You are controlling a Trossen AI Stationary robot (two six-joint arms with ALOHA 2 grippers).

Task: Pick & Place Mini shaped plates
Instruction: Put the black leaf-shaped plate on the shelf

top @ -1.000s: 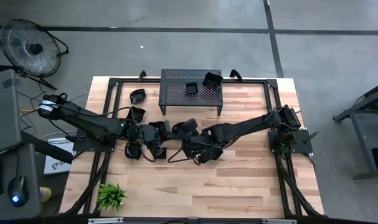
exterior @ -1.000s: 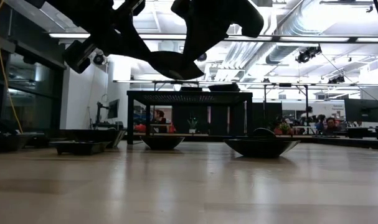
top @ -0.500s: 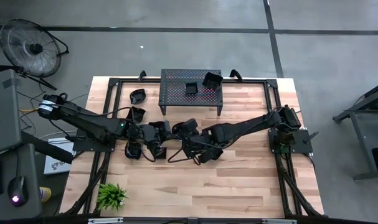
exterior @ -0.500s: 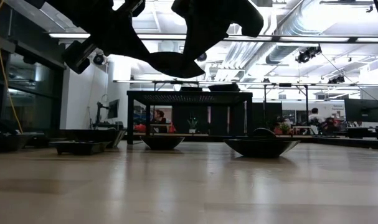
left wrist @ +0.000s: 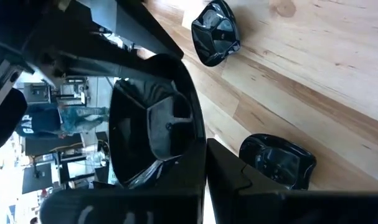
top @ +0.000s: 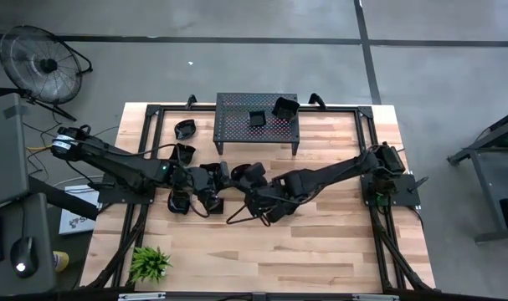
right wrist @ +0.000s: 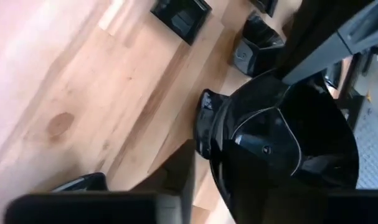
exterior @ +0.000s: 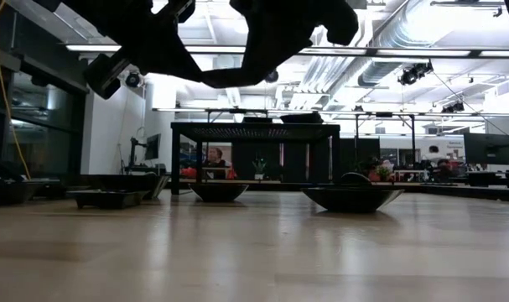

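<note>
Mid-surface, the left gripper (top: 223, 186) stays clamped on a mini plate (left wrist: 154, 121) while the right gripper (top: 252, 194) has just parted its jaws — seemingly a handover, plate now left-held.

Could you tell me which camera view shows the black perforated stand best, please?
The high view: the whole stand shows from above, with two small plates on it. The low view gives only its edge-on profile; the wrist views show at most a pale patch of its top.

An open-plan robotics lab: exposed white ceiling ducts (exterior: 405, 33), grey concrete floor (top: 237, 67), black floor fan (top: 43, 63), and people at distant workstations (exterior: 212, 157).
</note>
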